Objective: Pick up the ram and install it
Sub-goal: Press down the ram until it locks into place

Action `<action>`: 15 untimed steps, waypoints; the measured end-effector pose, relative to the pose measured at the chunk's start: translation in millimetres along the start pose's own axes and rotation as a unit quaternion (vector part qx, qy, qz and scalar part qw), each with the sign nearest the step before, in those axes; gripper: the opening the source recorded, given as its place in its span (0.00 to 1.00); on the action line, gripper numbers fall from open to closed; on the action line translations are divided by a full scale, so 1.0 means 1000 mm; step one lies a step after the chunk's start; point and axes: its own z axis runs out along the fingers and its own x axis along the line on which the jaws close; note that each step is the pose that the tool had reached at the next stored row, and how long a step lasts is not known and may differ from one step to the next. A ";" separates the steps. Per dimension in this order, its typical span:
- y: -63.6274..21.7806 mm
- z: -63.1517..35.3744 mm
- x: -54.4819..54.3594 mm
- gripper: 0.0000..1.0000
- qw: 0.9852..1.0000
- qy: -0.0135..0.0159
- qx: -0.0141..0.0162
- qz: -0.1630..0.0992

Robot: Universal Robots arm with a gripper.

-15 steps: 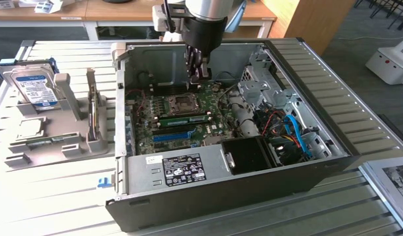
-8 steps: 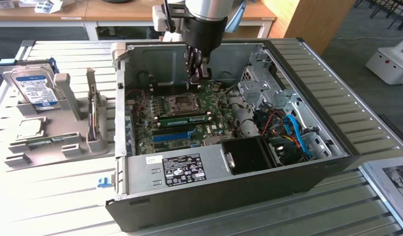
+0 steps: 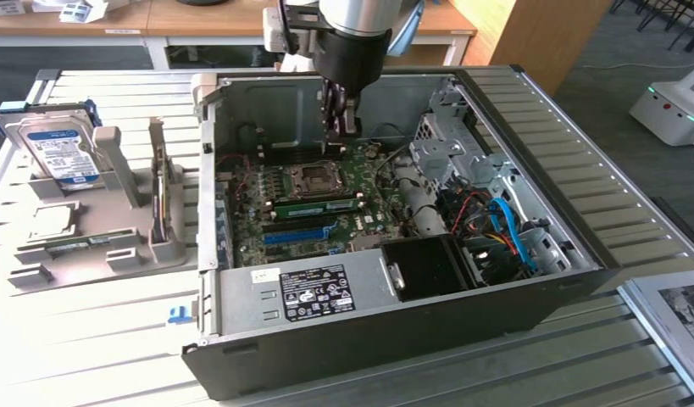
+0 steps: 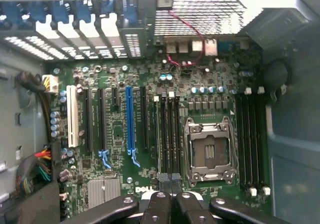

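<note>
Gripper closed and empty over motherboard, ram seated in slot

Gripper (image 4: 171,204): black metal fingers pressed together, nothing between them, hanging inside the open PC case (image 3: 573,246) above the motherboard (image 4: 150,149). In the exterior view the dark cylindrical wrist and gripper (image 3: 344,119) reach down just past the case's far wall, over the board's upper part near the CPU socket (image 3: 315,176).

Below the fingertips in the wrist view, a thin edge-on strip sits in one of the black memory slots beside the CPU socket (image 4: 209,153), a square silver metal frame with a gold contact field. The ram (image 3: 319,204) in the exterior view is a slim long green stick lying in a slot just beside the socket, flat along the board, apart from the gripper.

Further out on the board: a long blue plastic expansion slot (image 4: 130,119), a white slot (image 4: 73,115), black slots between them, a ribbed silver heatsink (image 4: 104,191), small round capacitors. Second bank of black memory slots (image 4: 250,139) on the socket's other side.

Case: grey sheet metal, perforated rear grille, grey power supply (image 3: 313,292) with a black white-text label, blue and red cables (image 3: 499,225) at the drive cage.

At the exterior view's left, a grey plastic fixture (image 3: 98,229) on the slatted metal tabletop (image 3: 86,356) holds an upright silver hard drive (image 3: 58,153) with a blue label.
</note>
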 end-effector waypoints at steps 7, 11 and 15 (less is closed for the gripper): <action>0.0000 0.0005 0.000 0.10 0.998 -0.003 0.003 0.063; 0.0000 0.0008 0.000 0.10 0.995 -0.005 0.005 0.100; -0.0001 0.0011 0.000 0.10 0.991 -0.007 0.007 0.136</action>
